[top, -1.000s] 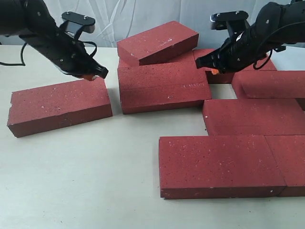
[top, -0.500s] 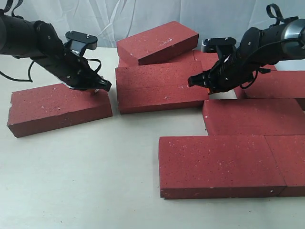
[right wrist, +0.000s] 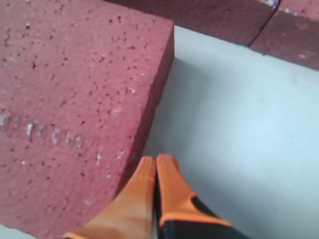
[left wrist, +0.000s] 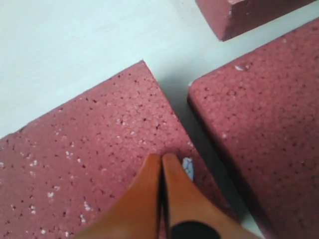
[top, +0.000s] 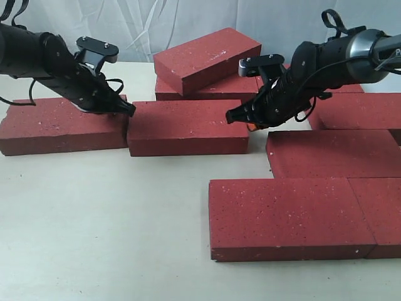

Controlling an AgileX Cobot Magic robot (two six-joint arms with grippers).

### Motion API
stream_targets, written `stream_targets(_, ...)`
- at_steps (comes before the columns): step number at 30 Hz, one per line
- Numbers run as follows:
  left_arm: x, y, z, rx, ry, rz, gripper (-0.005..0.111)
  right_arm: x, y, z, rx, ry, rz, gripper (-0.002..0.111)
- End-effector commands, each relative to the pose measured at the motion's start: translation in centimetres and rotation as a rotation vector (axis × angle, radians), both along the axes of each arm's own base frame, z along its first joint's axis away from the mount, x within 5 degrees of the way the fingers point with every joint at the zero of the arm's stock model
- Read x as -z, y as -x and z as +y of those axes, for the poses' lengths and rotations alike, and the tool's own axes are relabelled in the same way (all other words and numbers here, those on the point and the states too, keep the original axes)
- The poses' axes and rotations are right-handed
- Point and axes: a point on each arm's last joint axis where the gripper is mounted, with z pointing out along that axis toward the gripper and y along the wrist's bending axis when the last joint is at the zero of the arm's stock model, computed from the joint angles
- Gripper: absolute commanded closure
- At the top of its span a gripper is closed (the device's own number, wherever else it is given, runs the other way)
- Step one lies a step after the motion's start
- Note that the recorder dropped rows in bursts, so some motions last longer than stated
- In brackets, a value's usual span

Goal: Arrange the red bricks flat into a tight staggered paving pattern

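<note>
Now white-specked red bricks (top: 188, 127); L end effector (left wrist: 161, 158), R end effector (right wrist: 155, 160) closed, empty.

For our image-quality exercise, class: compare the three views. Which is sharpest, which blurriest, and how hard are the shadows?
Exterior view: sharpest, even soft light, faint shadows under the red bricks, no glare. Left wrist view: brick grain crisp, left gripper slightly soft. Right wrist view: blurriest, right gripper and brick grain smeared, soft shadow beside the brick.
</note>
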Motion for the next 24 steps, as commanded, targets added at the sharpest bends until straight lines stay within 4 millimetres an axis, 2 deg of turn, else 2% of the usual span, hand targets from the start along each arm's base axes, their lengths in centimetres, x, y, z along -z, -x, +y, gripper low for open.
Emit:
stream_targets(1,0.0,-0.1,0.4,-0.012,-0.001,-0.007,0.107,-0.9,-0.7,-1.4,0.011,0.021,-0.051,0.109)
stream_targets(5,-0.8,0.1,-0.1,-0.001,0.003,-0.026,0.107,-2.5,-1.0,-2.7,0.046,0.008,-0.08,0.109)
stream_targets(11,-4.2,0.6,0.0,-0.016,0.044,-0.093,0.107,-4.5,-0.3,-2.0,0.049,-0.038,-0.086,0.109)
stream_targets(16,-6.4,1.9,-1.7,0.027,0.071,-0.102,0.107,-4.4,0.8,0.7,-0.008,-0.055,-0.06,0.109)
stream_targets(20,-6.3,2.6,-3.3,0.078,0.065,-0.08,0.107,-4.0,1.6,3.1,-0.065,-0.056,-0.068,0.109)
stream_targets(24,-5.8,2.7,-3.5,0.08,0.068,-0.054,0.107,-3.1,1.9,4.6,-0.096,-0.054,-0.078,0.109)
